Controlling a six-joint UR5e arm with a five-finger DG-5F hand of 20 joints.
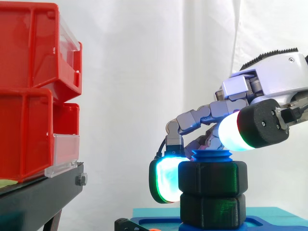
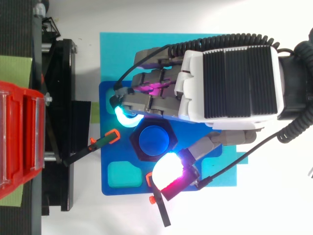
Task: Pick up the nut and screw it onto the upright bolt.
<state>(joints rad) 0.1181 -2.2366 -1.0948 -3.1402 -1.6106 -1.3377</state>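
Robot hand point(image 2: 230, 81) curled round the black nut point(image 1: 212, 177), which sits over the upright bolt point(image 1: 211, 155) with the blue tip showing above it.
One cyan pad point(image 1: 163, 180) lies against the nut's flank on the bins' side of the bolt, and the white thumb pad point(image 1: 235, 132) rides a little higher at the opposite corner. It looks like a pinch meant for twisting the nut down. Under the nut, a second black hex block point(image 1: 212, 209) stands on the blue base plate point(image 2: 115, 152). Orange-tipped clamps point(image 2: 110, 137) lie near the bolt and could foul the fingers' sweep. Red bins point(image 1: 33, 86) stand well apart.
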